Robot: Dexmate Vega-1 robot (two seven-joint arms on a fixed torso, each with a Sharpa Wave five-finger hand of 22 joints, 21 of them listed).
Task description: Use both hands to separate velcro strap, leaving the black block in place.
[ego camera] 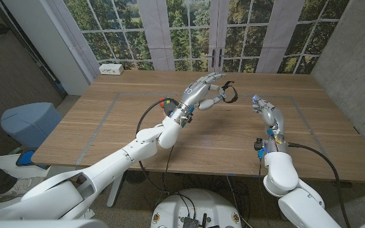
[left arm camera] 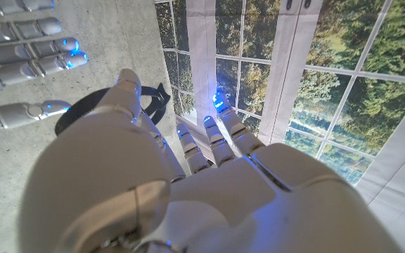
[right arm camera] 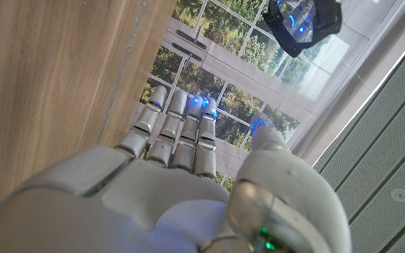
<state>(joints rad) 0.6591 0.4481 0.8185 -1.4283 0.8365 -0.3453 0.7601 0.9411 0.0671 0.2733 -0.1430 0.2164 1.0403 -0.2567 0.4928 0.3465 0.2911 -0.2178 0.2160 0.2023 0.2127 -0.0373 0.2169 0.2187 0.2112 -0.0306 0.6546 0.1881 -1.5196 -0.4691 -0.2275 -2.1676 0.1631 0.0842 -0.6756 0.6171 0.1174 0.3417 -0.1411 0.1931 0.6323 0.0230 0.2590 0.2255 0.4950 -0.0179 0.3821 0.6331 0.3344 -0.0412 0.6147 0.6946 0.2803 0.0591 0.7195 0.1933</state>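
Note:
My left hand (ego camera: 204, 92) is raised above the far middle of the wooden table (ego camera: 94, 136) and holds a thin black velcro strap (ego camera: 231, 94), which loops off its fingertips. In the left wrist view the strap (left arm camera: 152, 98) curls past the thumb of my left hand (left arm camera: 188, 183), and the fingers of my right hand (left arm camera: 27, 49) reach in close by. My right hand (ego camera: 268, 114) stands a short way to the right of the strap, fingers apart, holding nothing. In the right wrist view the strap (right arm camera: 302, 22) hangs beyond my right hand (right arm camera: 188, 190).
A small white box (ego camera: 111, 68) sits at the table's far left corner. A grey taped outline (ego camera: 115, 104) marks the tabletop. A blue chair (ego camera: 30, 123) stands off the table's left side. Tall windows (ego camera: 189, 31) lie behind.

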